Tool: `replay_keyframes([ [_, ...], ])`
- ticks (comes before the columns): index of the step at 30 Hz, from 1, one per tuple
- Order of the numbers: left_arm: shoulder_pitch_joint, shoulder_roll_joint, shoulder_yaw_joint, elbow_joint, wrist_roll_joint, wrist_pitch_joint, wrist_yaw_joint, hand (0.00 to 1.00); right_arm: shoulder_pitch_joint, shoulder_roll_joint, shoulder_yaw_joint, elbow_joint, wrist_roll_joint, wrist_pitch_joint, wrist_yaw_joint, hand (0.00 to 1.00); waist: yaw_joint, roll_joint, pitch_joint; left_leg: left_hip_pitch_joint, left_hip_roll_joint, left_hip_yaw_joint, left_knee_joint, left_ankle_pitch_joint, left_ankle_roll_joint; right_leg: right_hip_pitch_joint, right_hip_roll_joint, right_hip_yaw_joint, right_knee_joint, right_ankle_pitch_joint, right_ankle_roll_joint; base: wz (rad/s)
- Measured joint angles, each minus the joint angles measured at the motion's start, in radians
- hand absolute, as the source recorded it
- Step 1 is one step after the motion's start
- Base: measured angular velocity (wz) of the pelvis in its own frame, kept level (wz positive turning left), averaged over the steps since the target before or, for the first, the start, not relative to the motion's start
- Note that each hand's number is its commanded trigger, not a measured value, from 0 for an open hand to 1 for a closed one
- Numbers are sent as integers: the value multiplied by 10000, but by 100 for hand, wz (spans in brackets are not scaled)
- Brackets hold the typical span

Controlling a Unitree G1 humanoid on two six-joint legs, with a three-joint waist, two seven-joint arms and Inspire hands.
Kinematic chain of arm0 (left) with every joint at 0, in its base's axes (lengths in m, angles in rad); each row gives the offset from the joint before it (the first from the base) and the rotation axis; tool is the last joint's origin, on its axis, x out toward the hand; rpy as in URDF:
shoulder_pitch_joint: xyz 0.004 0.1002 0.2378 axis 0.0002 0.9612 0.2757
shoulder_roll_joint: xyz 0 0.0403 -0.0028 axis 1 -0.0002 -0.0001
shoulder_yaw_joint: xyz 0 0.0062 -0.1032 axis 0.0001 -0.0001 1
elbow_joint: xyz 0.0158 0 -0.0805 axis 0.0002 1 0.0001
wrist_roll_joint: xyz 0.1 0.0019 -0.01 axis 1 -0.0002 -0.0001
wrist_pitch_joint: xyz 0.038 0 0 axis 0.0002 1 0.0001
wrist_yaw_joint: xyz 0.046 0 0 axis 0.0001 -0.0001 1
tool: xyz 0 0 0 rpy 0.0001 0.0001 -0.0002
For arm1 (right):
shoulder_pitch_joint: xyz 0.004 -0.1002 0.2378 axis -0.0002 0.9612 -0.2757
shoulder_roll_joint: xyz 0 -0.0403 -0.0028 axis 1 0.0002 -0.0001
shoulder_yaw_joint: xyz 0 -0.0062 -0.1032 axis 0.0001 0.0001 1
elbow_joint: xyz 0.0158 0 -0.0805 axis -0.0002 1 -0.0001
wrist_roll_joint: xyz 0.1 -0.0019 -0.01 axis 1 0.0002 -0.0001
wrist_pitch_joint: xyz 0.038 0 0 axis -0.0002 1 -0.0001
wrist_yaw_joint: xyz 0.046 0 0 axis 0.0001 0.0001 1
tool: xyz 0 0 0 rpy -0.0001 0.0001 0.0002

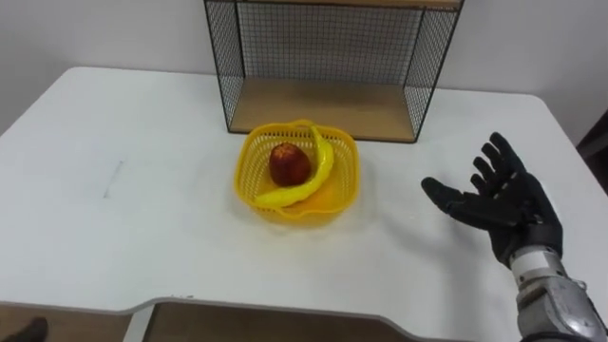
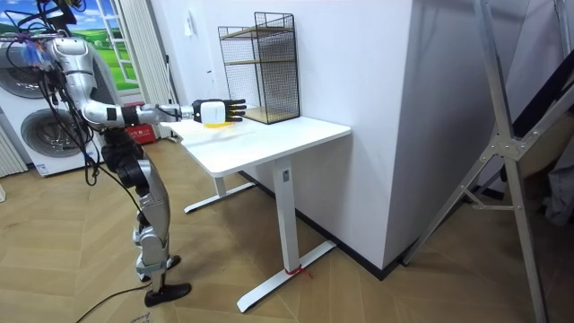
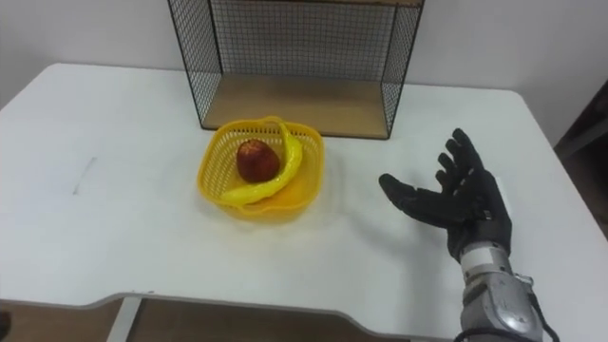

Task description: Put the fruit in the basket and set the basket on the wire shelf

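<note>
The white table [image 1: 142,190] carries the wire shelf [image 1: 328,104] at its far edge. Just before the shelf stands the yellow basket [image 1: 350,176]. To its right, apart from it, the right hand [image 1: 508,204] hovers with its fingers spread open, holding nothing. In the basket a banana [image 1: 304,190] lies against an apple [image 1: 290,164].

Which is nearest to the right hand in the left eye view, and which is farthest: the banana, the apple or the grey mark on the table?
From the right hand:
1. banana, on the right side of the basket
2. apple, just left of the banana
3. grey mark, far left on the table
</note>
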Motion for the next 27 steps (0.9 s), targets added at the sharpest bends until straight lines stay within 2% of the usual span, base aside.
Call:
replay_keyframes([
  [5, 8, -8, 105, -1382, 49, -377, 1502, 0, 511, 23, -10, -1, 10, -14, -78, 0, 225, 51, -6, 164, 0, -44, -128, -1, -2, 148, 19, -8, -25, -12, 15, 1],
  [12, -80, 24, 340, -2298, 1138, -492, 1746, 0, 608, 206, -8, 0, -299, -20, 156, 0, 326, 49, 11, 162, -11, -51, -66, -1, -2, 151, 6, -21, -10, -12, 16, 0],
  [16, -82, 40, -33, -2836, 1057, -765, 1102, 0, 605, 521, 44, 5, -680, -244, 719, 0, 124, -39, 68, 41, -13, -143, -27, -5, -1, 155, 8, -72, -18, -12, 16, 7],
  [19, -169, 62, -889, -3135, 500, -789, 253, 0, 585, 682, 202, 11, -570, -277, 1113, 0, 24, -54, 142, -89, -24, -199, 106, -18, 5, 138, 0, -100, -19, -9, 12, 5],
  [23, -200, 64, -2179, -3217, -415, -813, -1300, 0, 538, 825, 575, 50, -304, -291, 1538, 0, -209, -44, 160, -104, -26, -179, 134, -15, 8, 130, -9, -75, 8, -9, 12, 0],
  [25, -263, 65, -2682, -3216, -734, -813, -1942, 0, 497, 839, 685, 53, -244, -301, 1772, 0, -322, -61, 147, -149, -25, -176, 155, -15, 8, 93, -7, -70, 14, -7, 9, 0],
  [27, -430, 48, -3090, -3189, -1164, -813, -2666, 0, 390, 941, 711, 96, 134, -305, 1962, 0, -419, -71, 171, -192, -16, -140, 164, -12, 8, 23, -8, -54, 40, -3, 2, -5],
])
